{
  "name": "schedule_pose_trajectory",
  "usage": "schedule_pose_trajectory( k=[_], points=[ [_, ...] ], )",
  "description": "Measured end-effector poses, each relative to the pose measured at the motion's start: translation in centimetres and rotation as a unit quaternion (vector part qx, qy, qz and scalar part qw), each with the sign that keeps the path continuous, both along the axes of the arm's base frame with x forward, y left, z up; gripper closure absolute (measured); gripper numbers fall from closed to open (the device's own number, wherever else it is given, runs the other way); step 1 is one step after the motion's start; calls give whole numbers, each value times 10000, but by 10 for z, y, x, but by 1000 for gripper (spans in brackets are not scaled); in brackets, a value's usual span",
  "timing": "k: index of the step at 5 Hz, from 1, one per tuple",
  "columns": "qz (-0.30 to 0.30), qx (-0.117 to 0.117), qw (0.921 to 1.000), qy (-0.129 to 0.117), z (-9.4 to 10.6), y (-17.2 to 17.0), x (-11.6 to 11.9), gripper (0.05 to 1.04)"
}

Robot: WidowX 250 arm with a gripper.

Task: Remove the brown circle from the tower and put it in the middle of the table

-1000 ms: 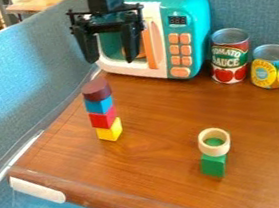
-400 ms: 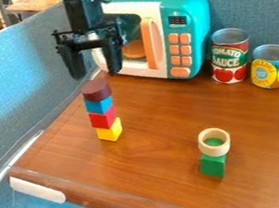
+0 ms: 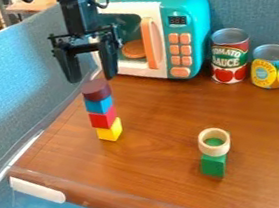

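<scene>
In the camera view, the gripper (image 3: 92, 79) hangs over the tower with its jaws spread, nothing between them. The brown circle (image 3: 96, 89) sits on top of the blue block (image 3: 99, 105), above the red block (image 3: 103, 118) and the yellow block (image 3: 110, 131). The fingertips look near the circle's top, one toward either side, though I can't tell whether they line up with it in depth.

The likeliest trouble is a knock: the pieces are stacked a little out of line, so one finger landing on the circle's rim, or brushing its side, could tip the lot. Closing too low might pinch the blue block as well — and carrying sideways before lifting could drag it off. A shallow grip could let the round piece slip.

As for room, the microwave (image 3: 190, 26) stands close behind the gripper, so the arm should have little slack that way. The wall (image 3: 25, 95) rises on the image's left, and the table's front edge (image 3: 119, 206) runs below the tower. The best way out looks to be straight up, then toward the bare wood between the tower and the ring (image 3: 216, 150) on its green block (image 3: 214, 165) — stopping short of that pair. The cans (image 3: 231, 55) stand farther back.
</scene>
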State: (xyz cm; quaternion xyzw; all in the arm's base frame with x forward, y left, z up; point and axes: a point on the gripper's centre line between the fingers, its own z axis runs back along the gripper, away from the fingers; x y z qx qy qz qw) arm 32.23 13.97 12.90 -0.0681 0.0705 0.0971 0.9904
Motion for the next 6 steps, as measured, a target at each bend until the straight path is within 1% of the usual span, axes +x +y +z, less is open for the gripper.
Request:
schedule_pose_trajectory(
  k=[1, 2, 3, 4, 5, 6],
  points=[
    [66, 26, 9999, 121, -2, 2, 0, 83],
    [183, 59, 9994, 300, -13, 5, 3, 83],
    [211, 41, 9995, 250, -16, 6, 5, 83],
    [243, -91, 9992, 289, -25, 5, 4, 83],
    [271, -117, 9992, 285, -26, 6, 3, 83],
    [317, -168, 9990, 264, -28, 5, 4, 137]
  ],
)
